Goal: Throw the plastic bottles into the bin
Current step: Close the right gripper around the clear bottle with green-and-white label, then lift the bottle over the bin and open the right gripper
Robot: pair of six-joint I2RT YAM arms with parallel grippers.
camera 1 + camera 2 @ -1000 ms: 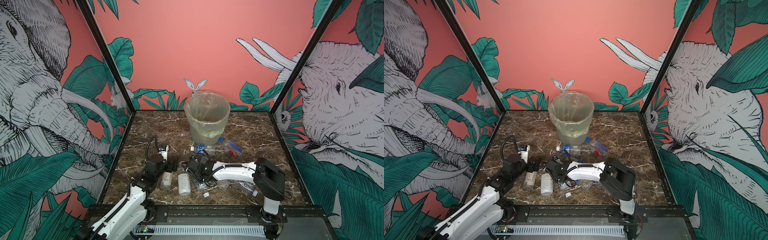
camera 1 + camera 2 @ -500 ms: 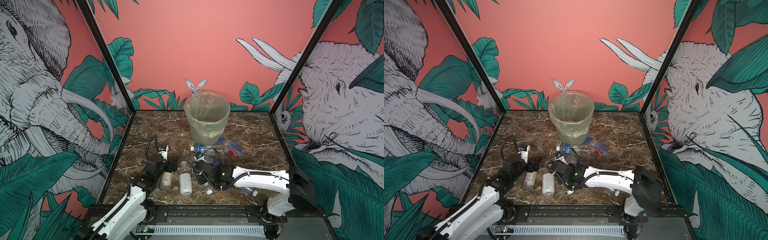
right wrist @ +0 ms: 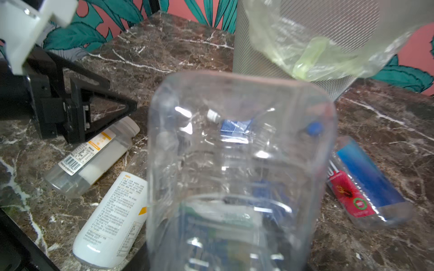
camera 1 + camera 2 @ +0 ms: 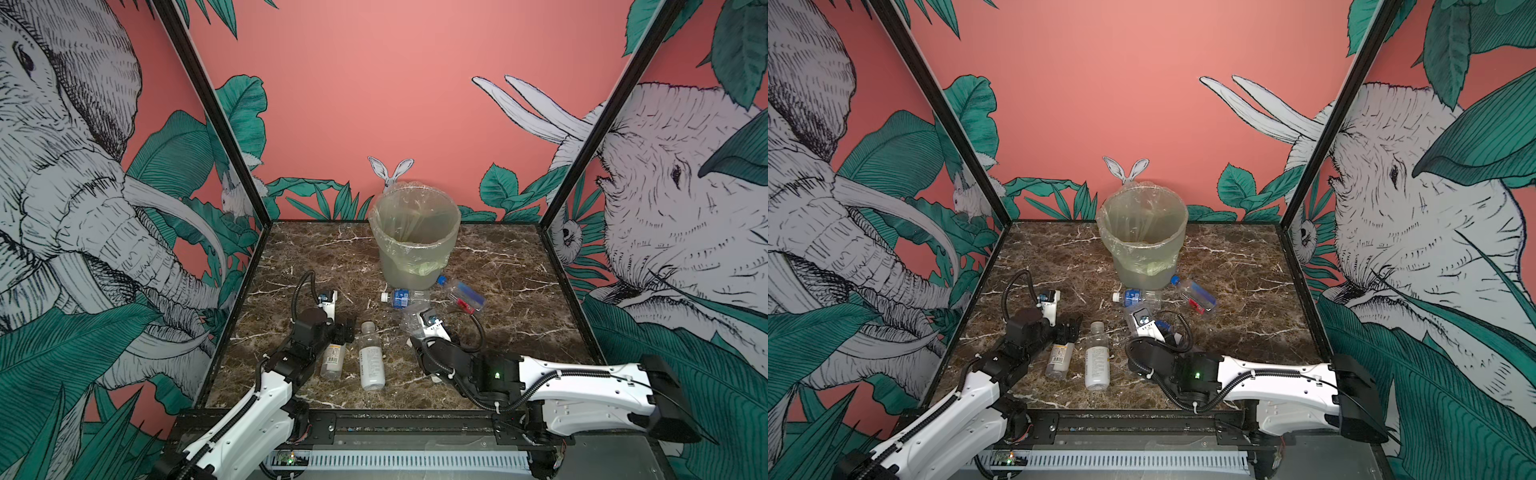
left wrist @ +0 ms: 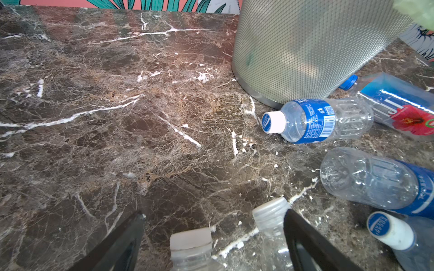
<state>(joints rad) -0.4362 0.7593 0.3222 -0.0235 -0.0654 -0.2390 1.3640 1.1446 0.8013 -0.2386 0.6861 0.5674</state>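
Near the bin (image 4: 413, 253), we grip a clear bottle (image 3: 234, 164) in our low, outstretched right hand (image 4: 415, 332), our left hand (image 5: 213, 214) spread wide over a white-capped bottle (image 5: 190, 241).

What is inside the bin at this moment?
Only the liner bag shows inside the bin; no bottle is visible there. Its lowest part is hidden behind its near rim in both top views.

Brown marble-patterned table (image 4: 519, 291). Bin (image 4: 399, 270) stands near the back edge, centre. Lying at its foot: small blue-labelled bottle (image 4: 402, 298), white cap. Beside that, toward the right edge: blue-and-red-labelled bottle (image 4: 463, 294), blue cap. Toward the front edge, left of centre: white-labelled bottle (image 4: 371, 361) and orange-labelled bottle (image 4: 333, 359), lying side by side.
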